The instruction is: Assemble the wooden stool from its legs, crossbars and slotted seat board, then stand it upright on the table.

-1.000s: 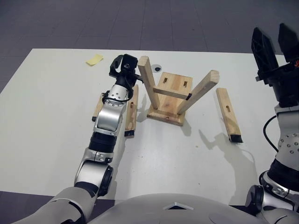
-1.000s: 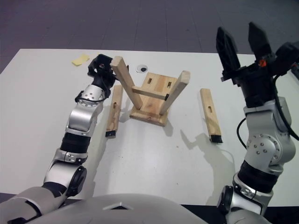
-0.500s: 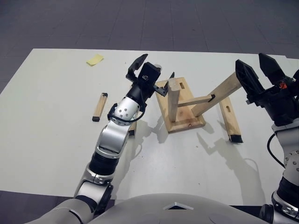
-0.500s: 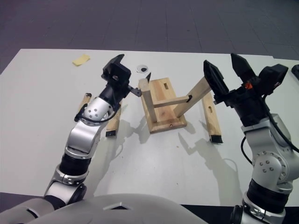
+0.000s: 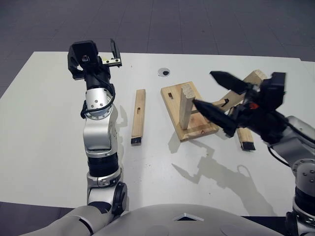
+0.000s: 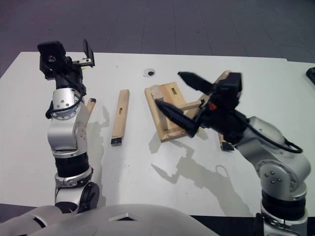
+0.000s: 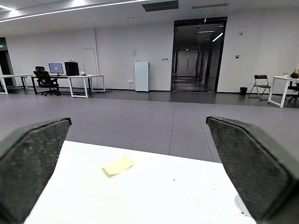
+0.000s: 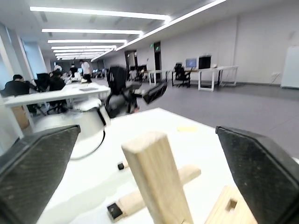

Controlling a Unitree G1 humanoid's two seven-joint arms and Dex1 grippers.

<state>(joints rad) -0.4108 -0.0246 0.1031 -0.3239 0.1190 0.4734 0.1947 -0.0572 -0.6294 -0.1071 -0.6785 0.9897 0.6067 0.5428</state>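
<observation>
Stool's half built and sitting upside down: the seat (image 5: 172, 98) lies flat on the table (image 5: 44, 128), right of the middle, with one leg (image 5: 185, 109) standing straight up out of it. A second leg (image 5: 253, 77) leans out to the right, and a crossbar (image 6: 192, 104) runs between the two. The right gripper (image 5: 203, 88) is high over the seat with its fingers spread wide either side of the upright leg. Can't tell if a finger touches it, but it's not clamped. The left gripper (image 5: 96, 55) is held up high over the table's far left, fingers apart, nothing in them. One spare leg (image 5: 139, 114) lies flat left of the seat, and another (image 5: 244, 140) lies on the right, partly hidden behind the right arm.
</observation>
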